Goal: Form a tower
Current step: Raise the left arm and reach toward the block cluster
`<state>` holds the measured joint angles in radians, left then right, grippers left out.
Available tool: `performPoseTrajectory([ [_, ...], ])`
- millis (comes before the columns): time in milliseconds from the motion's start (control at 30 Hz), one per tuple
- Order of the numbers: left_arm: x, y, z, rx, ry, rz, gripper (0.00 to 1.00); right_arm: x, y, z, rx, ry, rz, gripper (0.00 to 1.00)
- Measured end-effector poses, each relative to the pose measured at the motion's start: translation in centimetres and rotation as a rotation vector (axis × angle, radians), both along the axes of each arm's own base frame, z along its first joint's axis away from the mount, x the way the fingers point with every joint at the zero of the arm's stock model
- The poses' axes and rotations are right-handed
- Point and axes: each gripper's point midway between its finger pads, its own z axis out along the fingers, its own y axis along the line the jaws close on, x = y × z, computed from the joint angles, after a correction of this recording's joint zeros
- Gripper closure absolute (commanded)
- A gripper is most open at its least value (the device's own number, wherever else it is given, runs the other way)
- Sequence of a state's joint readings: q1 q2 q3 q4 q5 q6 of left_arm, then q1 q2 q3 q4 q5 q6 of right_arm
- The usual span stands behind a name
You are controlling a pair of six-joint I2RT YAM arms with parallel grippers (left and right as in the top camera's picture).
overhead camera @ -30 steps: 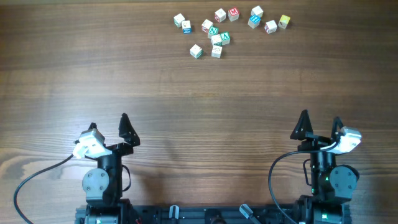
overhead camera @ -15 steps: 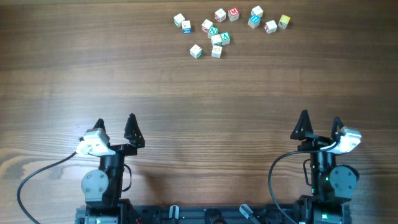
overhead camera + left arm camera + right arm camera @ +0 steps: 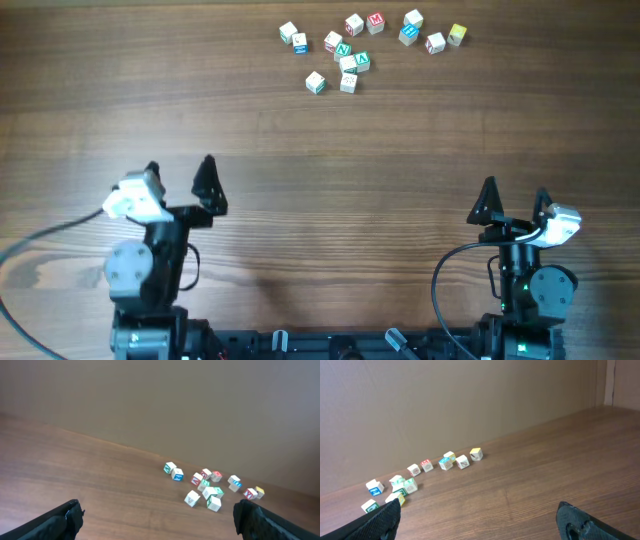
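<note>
**Opening stage of tower building.** Over a dozen small wooden alphabet cubes (image 3: 348,63), white-faced with red, green, blue or yellow letters, lie in a loose cluster at the far edge of the brown wood-grain tabletop (image 3: 320,210), well apart from the robot. No tower is evident. Whether any cube in the crowded middle rests on another is too small to tell. The left claw (image 3: 178,165) and the right claw (image 3: 515,188) hover near the robot's base, each spread wide and empty. Judged step: approach, just begun by the left arm. The next move calls for a long forward reach, choice of an outlying cube with free sides, and a descent astride it.
</note>
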<state>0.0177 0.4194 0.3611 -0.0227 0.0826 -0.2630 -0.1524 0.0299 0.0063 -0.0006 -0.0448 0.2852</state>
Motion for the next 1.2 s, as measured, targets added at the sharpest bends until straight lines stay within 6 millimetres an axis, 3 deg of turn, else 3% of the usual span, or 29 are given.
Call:
performPoseTrajectory([
  [333,5.6,-2.1,4.2,-0.013,0.123,-0.128,0.00,0.0,0.0,0.0,0.000,0.001,0.000,0.00],
  [567,8.8,-4.6,3.8,-0.046,0.219,-0.268,0.00,0.0,0.0,0.0,0.000,0.002,0.000,0.00],
  [1000,13.5,-11.2,2.6,-0.032,0.361,-0.418,0.00,0.0,0.0,-0.1,0.000,0.002,0.000,0.00],
  [1200,15.5,-11.7,5.5,0.004,0.429,-0.369,0.00,0.0,0.0,-0.1,0.001,0.003,0.000,0.00],
])
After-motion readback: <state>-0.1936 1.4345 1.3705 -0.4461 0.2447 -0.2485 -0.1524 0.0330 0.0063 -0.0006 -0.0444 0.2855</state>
